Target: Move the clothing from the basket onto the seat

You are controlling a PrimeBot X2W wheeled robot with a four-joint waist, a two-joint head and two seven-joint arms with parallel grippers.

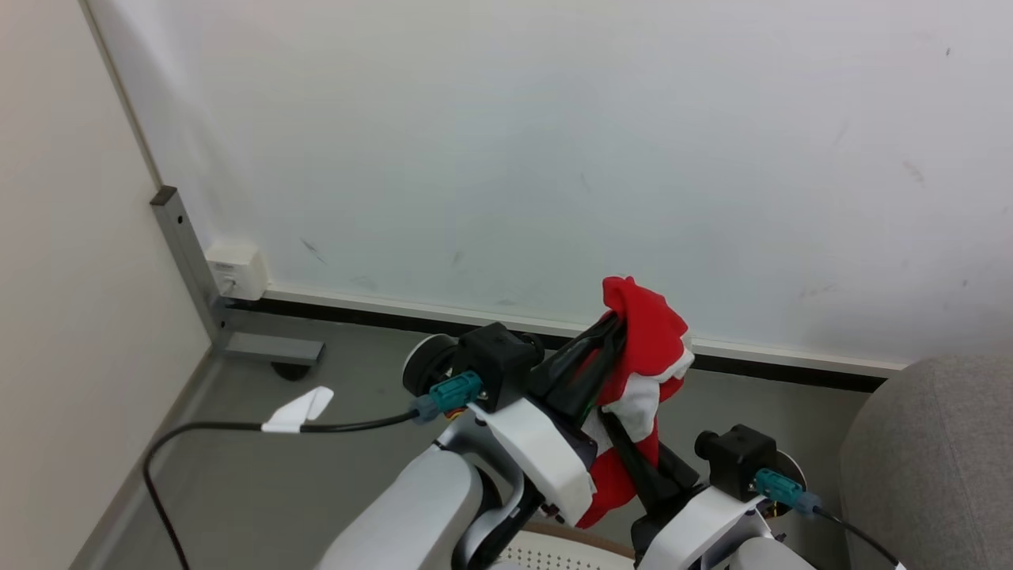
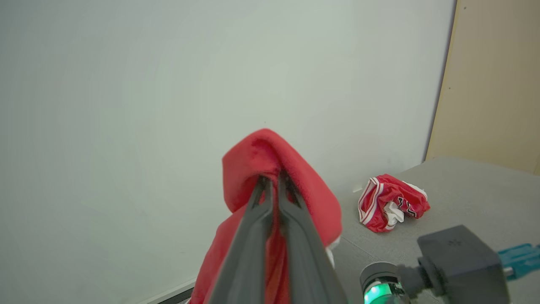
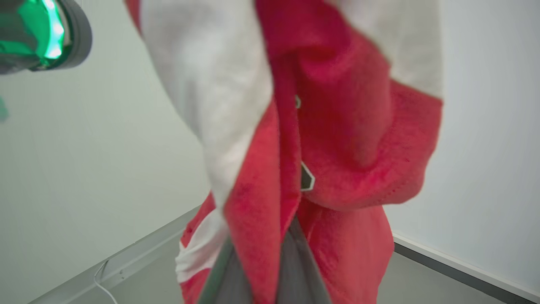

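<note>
Grey seat (image 1: pixel 934 459) at right, second garment (image 2: pixel 392 202) lying crumpled on it. Basket (image 1: pixel 578 537) rim below arms. Red garment (image 1: pixel 645 332) held up off seat, pinched by left gripper (image 2: pixel 272 181) and right gripper (image 3: pixel 261 261), both clamped on cloth.

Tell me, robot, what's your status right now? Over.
Left gripper and right gripper both shut on red garment, held high. Second garment lying on seat. No obstruction seen.

The light grey seat (image 2: pixel 472 185) carries one crumpled red-and-white garment (image 2: pixel 392 203), lying near the seat's edge by the pale wall (image 2: pixel 168 84). Left of the seat, the grey floor (image 1: pixel 348 491) bears a grey metal foot (image 1: pixel 269 348) against the wall
</note>
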